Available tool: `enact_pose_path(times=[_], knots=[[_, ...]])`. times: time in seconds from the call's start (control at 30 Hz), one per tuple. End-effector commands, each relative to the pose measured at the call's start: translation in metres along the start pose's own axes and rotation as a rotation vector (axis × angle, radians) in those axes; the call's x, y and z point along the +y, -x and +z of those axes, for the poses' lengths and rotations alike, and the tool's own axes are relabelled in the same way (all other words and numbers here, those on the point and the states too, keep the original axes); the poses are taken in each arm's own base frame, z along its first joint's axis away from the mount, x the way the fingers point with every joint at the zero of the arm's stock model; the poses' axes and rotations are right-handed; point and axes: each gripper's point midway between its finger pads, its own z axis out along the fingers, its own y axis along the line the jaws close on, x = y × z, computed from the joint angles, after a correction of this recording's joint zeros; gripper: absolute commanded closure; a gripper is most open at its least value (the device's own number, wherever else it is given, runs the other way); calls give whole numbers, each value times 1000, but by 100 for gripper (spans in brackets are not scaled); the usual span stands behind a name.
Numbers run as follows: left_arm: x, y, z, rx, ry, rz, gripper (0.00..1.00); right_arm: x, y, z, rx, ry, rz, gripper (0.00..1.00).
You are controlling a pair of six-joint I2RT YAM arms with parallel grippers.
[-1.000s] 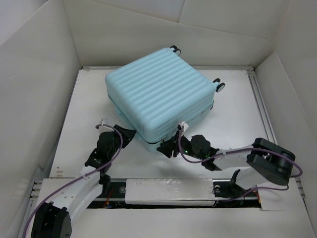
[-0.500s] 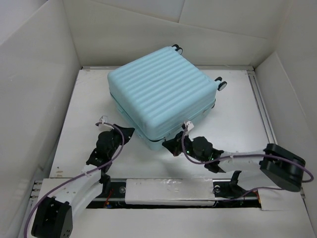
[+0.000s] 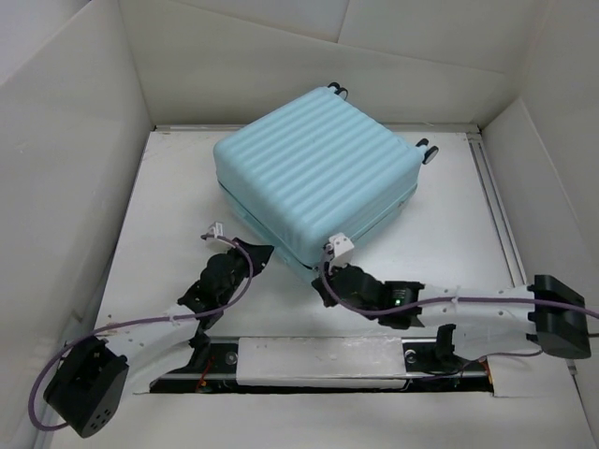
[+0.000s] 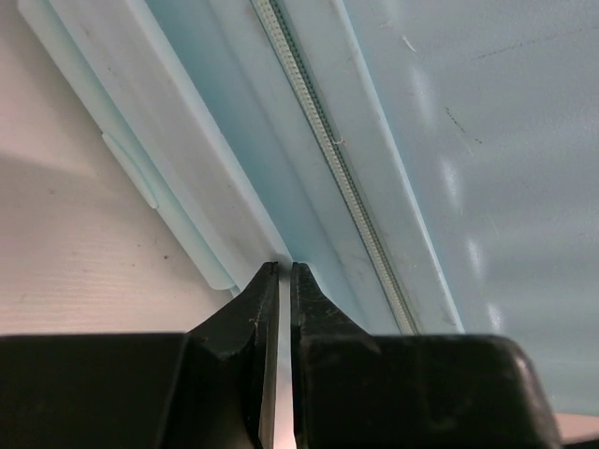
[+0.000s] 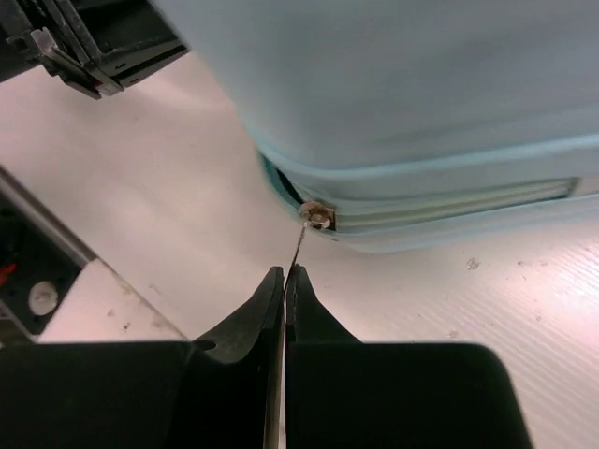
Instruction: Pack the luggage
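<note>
The luggage [image 3: 314,178], a pale aqua ribbed hard-shell suitcase, lies closed and flat on the white table, turned at an angle, with its caster wheels [image 3: 429,150] at the far right. My right gripper [image 3: 323,285] is at its near corner. In the right wrist view the gripper [image 5: 284,271] is shut on the thin metal zipper pull [image 5: 296,248], which hangs from the slider [image 5: 316,216]. My left gripper [image 3: 257,254] is at the suitcase's near-left side. In the left wrist view it [image 4: 283,268] is shut on the thin edge of the shell beside the zipper track [image 4: 328,150].
White walls [image 3: 75,159] enclose the table on the left, back and right. The suitcase's near-left side [image 4: 187,178] fills the left wrist view. The metal base rail [image 3: 309,360] runs along the near edge. Purple cables [image 3: 468,299] trail from both arms.
The suitcase has slid to the right and turned a little. Both grippers have moved right along its near edge, and the right arm has stretched out farther right.
</note>
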Motion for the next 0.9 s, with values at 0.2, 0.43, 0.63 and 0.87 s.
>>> enact_pose_path(times=[0.2, 0.43, 0.63, 0.87], knots=[[-47, -31, -9, 94, -146, -89, 100, 145, -1, 8, 106, 139, -65, 100], [-60, -37, -24, 147, -235, -104, 100, 126, 40, 39, -99, -110, 10, 100], [-67, -49, -30, 225, -268, -97, 100, 118, 49, 33, -181, -145, 97, 100], [-105, -84, -37, 277, -318, -79, 100, 68, 42, -32, -183, -81, 202, 100]])
